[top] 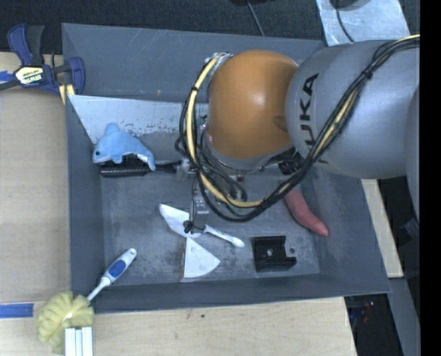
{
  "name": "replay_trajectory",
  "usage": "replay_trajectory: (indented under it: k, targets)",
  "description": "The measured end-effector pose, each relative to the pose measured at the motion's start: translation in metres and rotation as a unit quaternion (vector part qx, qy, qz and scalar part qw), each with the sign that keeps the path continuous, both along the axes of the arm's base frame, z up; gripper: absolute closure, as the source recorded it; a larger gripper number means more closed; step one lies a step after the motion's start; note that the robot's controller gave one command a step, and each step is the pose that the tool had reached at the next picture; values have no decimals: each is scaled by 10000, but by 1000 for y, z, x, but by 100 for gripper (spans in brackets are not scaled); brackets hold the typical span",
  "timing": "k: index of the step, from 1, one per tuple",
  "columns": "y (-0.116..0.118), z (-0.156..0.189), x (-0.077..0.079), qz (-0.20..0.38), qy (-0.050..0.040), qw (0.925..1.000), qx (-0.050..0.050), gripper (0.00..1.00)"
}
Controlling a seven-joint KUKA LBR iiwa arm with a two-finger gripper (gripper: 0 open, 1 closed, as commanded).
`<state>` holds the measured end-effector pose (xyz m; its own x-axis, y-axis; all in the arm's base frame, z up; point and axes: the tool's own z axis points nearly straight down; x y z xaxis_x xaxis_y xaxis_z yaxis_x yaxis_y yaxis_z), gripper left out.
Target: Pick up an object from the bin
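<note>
**Step in hand:** approach, as you may judge it. Nothing is lifted.

**Contents, left to right, placed from the gripper:**
- Yellow ruffled thing [61, 314]: far to the lower left, at the bin's outer corner.
- Blue-and-white toothbrush [116, 269]: lower left, lying slantwise and well apart.
- Blue plush dolphin [120, 145]: upper left, on the sloped wall. A black brush [124, 169] lies just under it.
- White flat plastic piece [174, 217]: directly beneath and just left. A white wedge [200, 259] lies just below it.
- Gripper [197, 225]: hangs under the orange wrist cover, low over the white piece. You cannot tell whether it is open or closed, nor whether it has hold of anything.
- Black block [272, 253]: lower right, apart.
- Red-pink tapered thing [307, 215]: right, partly under the arm.

**Next move:** expect to need a firm closing on a thin, flat piece that may slide.

**Surface:** the grey bin [83, 221] has a scuffed, dusty floor. There is clear room to the left, and the wedge crowds in below.
</note>
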<state>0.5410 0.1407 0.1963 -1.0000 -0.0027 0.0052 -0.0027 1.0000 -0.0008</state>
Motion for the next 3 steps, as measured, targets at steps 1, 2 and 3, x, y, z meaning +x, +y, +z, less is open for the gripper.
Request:
replay_trajectory:
  k: [1, 2, 3]
  targets:
    - [-1, 4, 2, -19, -40, 10000, 9, 0]
    - [-36, -126, 19, -374, -48, 9993, 11, 0]
    - [-32, -81, 12, -1207, -120, 9926, 40, 0]
